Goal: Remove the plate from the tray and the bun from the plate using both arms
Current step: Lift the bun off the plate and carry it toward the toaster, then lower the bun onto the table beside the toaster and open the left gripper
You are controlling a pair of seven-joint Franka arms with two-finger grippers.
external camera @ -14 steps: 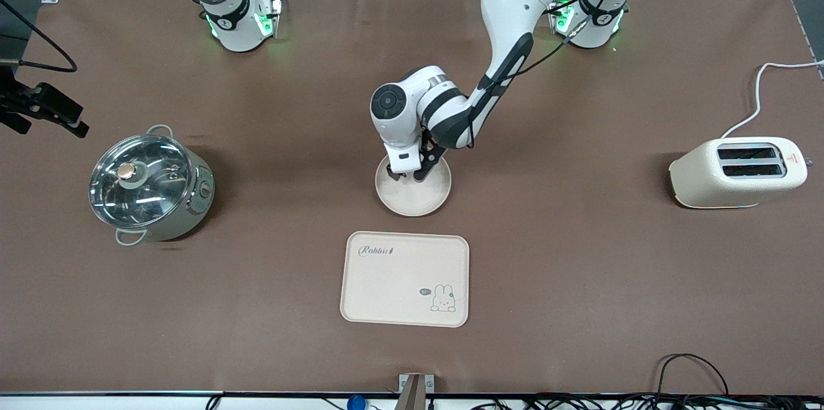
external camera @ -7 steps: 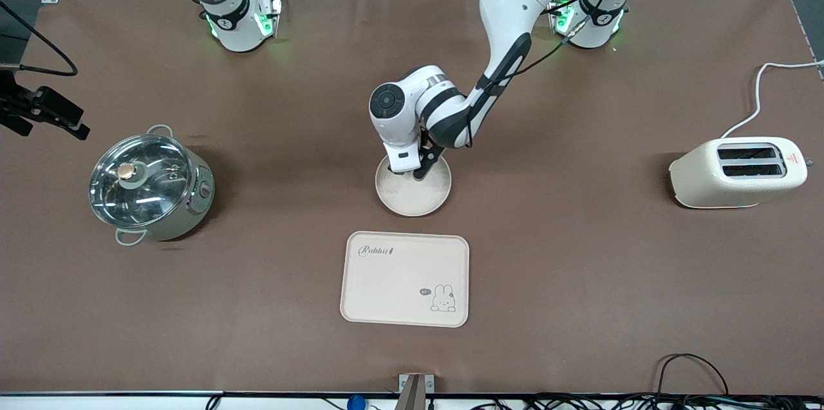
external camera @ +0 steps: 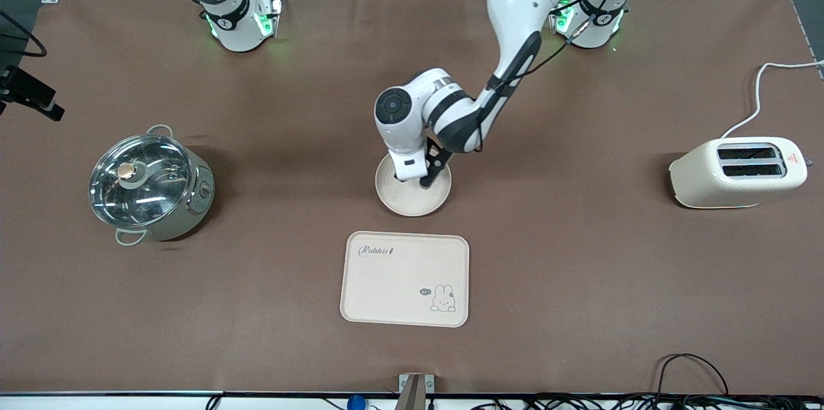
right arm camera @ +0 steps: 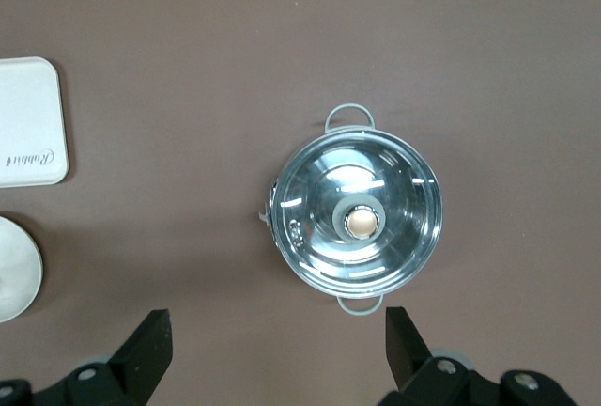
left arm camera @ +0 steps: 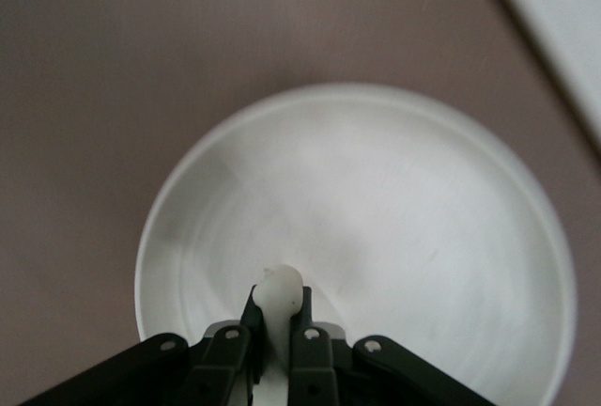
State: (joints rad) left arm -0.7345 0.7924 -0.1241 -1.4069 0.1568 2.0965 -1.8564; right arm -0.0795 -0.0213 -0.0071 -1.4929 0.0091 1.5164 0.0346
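**Two tools, one bun held over the plate**

Two black fingers of the left tool [left arm camera: 275,331] pinch the bun [left arm camera: 280,295], a small pale dough lump that sticks out past the fingertips in the lower middle of the left wrist view. In the front view this tool [external camera: 418,179] sits at the centre of the frame, pointing down over the upper part of the plate [external camera: 415,201]. Whether the bun touches the plate's floor cannot be told. The plate [left arm camera: 451,237] is round, shallow and cream, with a raised rim, and fills most of the left wrist view. It rests on the brown tabletop [external camera: 579,268].

Below the plate in the front view, nearer the camera and apart from it, lies the rectangular cream tray with a rabbit drawing [external camera: 404,279]. A corner of that tray [left arm camera: 563,21] shows at the upper right of the left wrist view.

The right tool [right arm camera: 277,350] hangs high over the tabletop with its fingers spread wide and nothing between them; its two tips show at the bottom edge of the right wrist view. That arm is moving slowly. Under it, centre frame, stands a steel pot with a glass lid [right arm camera: 355,226]; in the front view the pot [external camera: 151,185] is at mid-left, toward the right arm's end of the tabletop. A cream two-slot toaster [external camera: 737,172] stands at mid-right of the front view, toward the left arm's end.
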